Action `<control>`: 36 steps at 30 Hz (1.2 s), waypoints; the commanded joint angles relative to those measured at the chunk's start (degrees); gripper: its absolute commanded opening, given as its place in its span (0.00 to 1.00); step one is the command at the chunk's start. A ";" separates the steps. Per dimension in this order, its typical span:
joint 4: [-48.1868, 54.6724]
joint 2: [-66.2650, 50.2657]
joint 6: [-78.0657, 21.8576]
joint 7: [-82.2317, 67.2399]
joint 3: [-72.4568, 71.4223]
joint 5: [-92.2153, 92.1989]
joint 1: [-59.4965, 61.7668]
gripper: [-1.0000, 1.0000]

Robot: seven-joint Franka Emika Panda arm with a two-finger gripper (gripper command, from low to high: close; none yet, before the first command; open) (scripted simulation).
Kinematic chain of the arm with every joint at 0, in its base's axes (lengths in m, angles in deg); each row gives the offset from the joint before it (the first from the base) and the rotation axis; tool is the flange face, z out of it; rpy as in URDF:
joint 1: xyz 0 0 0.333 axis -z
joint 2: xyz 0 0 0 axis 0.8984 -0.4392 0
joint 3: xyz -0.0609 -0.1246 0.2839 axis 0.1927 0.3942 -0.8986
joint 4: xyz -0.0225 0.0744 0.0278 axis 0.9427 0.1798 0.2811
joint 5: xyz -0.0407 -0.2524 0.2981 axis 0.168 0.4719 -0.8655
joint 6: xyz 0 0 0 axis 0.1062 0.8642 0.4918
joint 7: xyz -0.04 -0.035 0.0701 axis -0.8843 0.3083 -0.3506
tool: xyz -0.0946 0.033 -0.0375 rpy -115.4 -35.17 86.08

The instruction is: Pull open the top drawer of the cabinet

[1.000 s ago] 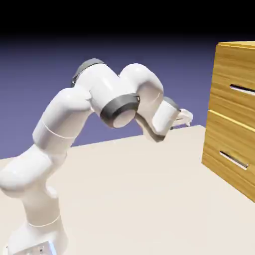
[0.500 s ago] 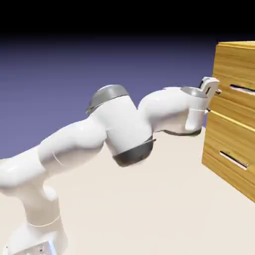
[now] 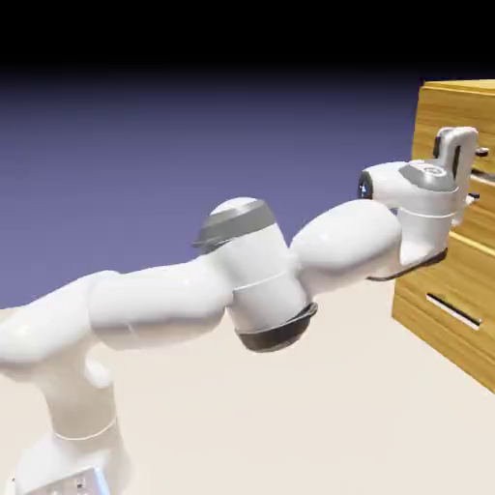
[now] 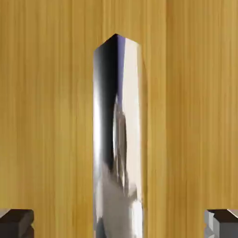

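1. Blue-violet backdrop (image 3: 193, 135) behind, pale tabletop (image 3: 242, 416) below.
2. Gripper (image 4: 118, 223): fingers spread wide, one each side of the bar handle (image 4: 116, 139), gap showing on both sides; nothing held.
3. Straight ahead of the fingers: the top drawer (image 4: 46, 102), wood-grain front of the cabinet (image 3: 469, 83). Below the gripper, the lower drawer (image 3: 425, 271), to be left alone.
4. Take hold across the bar's narrow width, near its middle if reach allows. It looks rigid and polished, so pads may slide; squeeze firmly.
5. Drawer probably boxy, moderately heavy, not fragile; draw it straight back toward the arm, steadily, without twisting.
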 commanded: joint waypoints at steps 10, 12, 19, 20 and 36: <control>-20.76 3.51 -6.88 6.25 -5.81 2.40 14.43 0.00; -24.91 4.08 -8.14 7.25 -7.28 2.57 17.55 0.00; -39.44 5.34 -12.14 9.99 -13.47 2.36 29.24 0.00; -41.52 5.38 -12.65 10.27 -14.49 2.22 31.01 0.00; -57.54 20.27 -9.84 30.08 -28.06 2.98 55.05 0.00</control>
